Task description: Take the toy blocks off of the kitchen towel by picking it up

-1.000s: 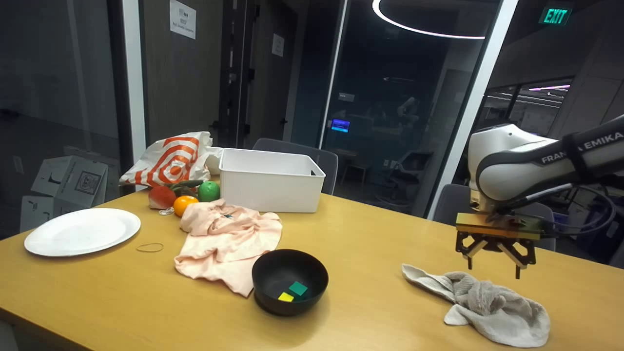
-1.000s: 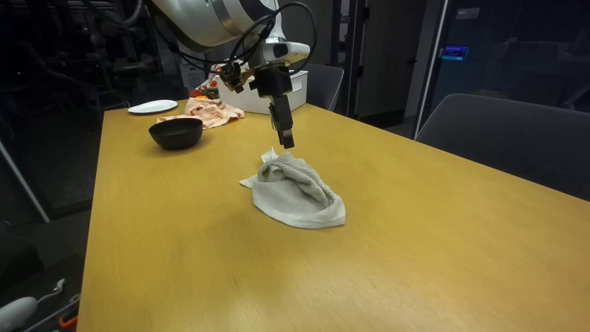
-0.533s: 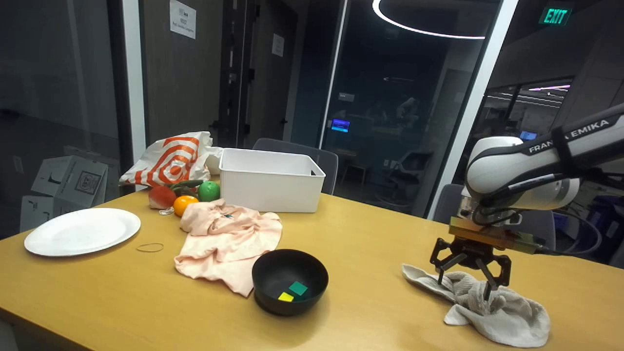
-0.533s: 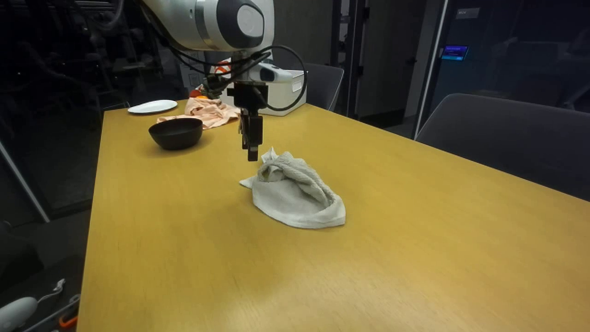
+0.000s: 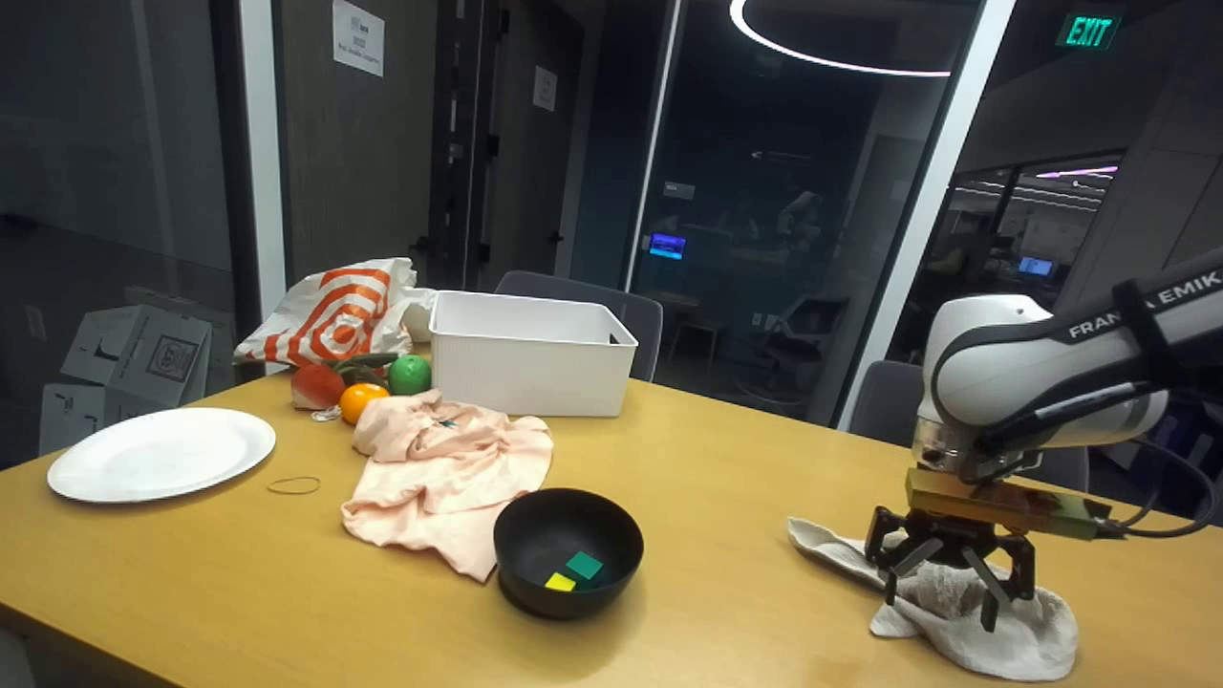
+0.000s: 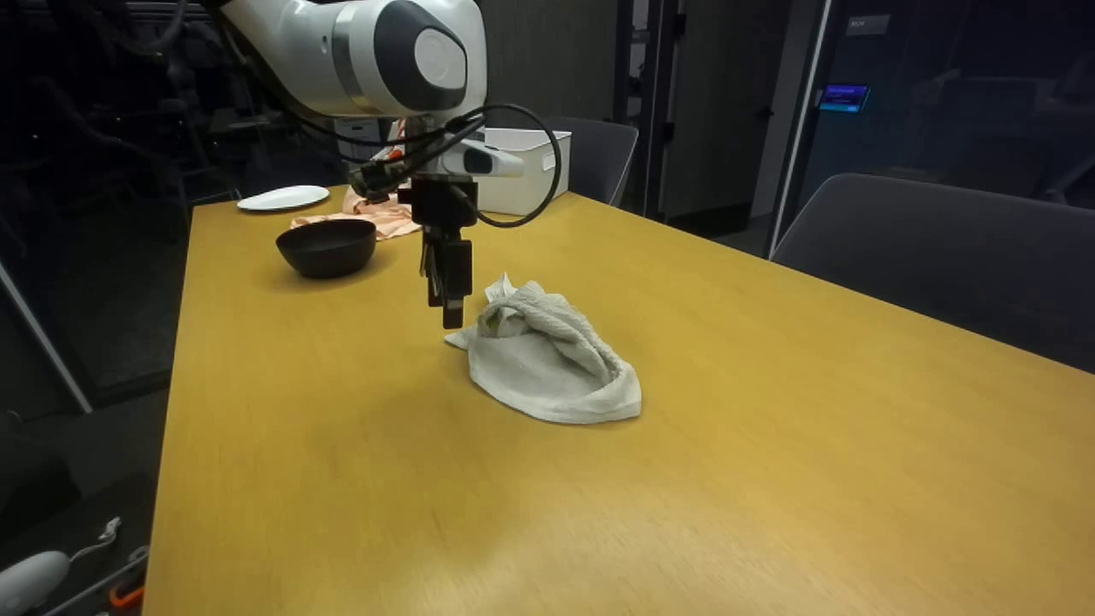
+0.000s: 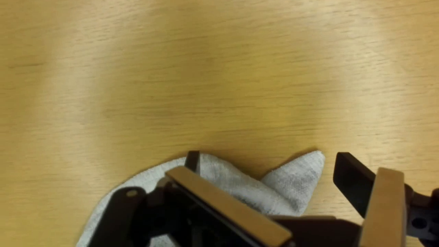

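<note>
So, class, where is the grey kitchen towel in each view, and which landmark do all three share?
In an exterior view: grey kitchen towel at lower right, partly behind the end effector.
In an exterior view: grey kitchen towel near the centre, end effector at its upper left.
In the wrist view: grey kitchen towel along the bottom, partly hidden by the end effector.
Shared landmark: the end effector, in all three views.
</note>
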